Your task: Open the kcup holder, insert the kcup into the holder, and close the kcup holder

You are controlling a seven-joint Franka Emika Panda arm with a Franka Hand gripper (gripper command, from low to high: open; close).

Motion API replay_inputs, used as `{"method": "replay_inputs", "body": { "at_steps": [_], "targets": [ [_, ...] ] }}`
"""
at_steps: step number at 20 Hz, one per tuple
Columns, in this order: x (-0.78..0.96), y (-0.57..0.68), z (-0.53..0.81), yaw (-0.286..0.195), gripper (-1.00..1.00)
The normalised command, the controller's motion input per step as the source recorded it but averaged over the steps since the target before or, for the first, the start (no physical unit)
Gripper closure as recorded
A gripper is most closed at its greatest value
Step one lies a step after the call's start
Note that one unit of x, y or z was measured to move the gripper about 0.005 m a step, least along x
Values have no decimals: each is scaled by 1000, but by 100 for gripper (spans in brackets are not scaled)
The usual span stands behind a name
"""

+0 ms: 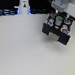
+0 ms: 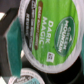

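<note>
The pod holder sits on the white desk toward the exterior view's right, a black boxy unit with a few round pod tops showing in its slots. The arm comes down from the upper edge right over it, and the claw hangs just above or among those slots; the picture is too small and blurred to say whether it touches anything.

The wrist view is filled by the pod, seen very close: a green foil lid with a white rim and printed lettering, tilted across the frame. A teal-padded finger lies beside it, and part of another foil top shows at one edge. Fingers are visible in this view on either side of the pod, but I cannot tell whether the claw is gripping the pod.

As a judgement, the pod should be very light, with a thin plastic wall that gives a little under pressure and a foil lid that dents or punctures easily. The safest hold is likely across the cup body just under the stiffer rim, with gentle squeeze, keeping it upright so it drops squarely into a slot. The smooth, tapered side may slip if pinched low.
</note>
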Motion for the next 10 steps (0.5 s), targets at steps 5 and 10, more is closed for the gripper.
{"method": "replay_inputs", "body": {
  "at_steps": [5, 10],
  "targets": [
    [126, 151, 121, 64, -100],
    [167, 76, 359, 116, -100]
  ]
}}
